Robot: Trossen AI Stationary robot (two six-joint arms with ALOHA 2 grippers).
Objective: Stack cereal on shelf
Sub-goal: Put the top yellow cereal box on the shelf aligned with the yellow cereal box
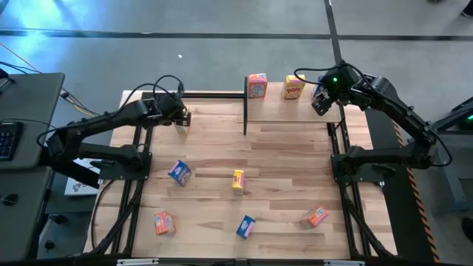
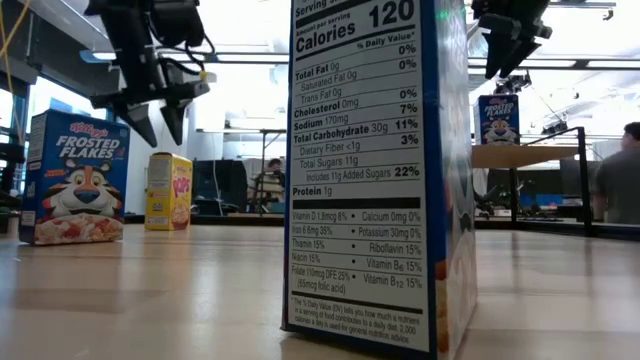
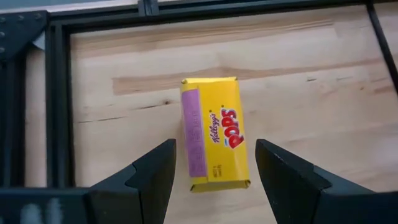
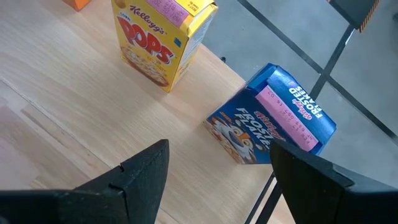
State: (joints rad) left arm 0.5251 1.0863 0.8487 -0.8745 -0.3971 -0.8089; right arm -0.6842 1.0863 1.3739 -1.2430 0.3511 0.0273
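A yellow cereal box [image 3: 214, 134] stands on its base on the tabletop near the far left corner, also seen in the low view [image 2: 168, 190]. My left gripper [image 3: 214, 144] hangs open just above it [image 1: 182, 118], one finger on either side, clear of the box. On the shelf [image 1: 273, 111] at the far right stand an orange-pink box [image 1: 256, 86], a yellow box [image 4: 161, 40] and a blue box [image 4: 270, 118] near the shelf's corner. My right gripper [image 4: 219, 146] hovers open over the shelf's right end [image 1: 319, 102], holding nothing.
Loose on the tabletop lie a blue box [image 1: 179, 172], a yellow box [image 1: 238, 179], an orange-pink box [image 1: 163, 222], a second blue box [image 1: 245, 226] that fills the low view [image 2: 375, 170], and another orange-pink box [image 1: 315, 216]. Black frame rails [image 3: 56, 99] border the table.
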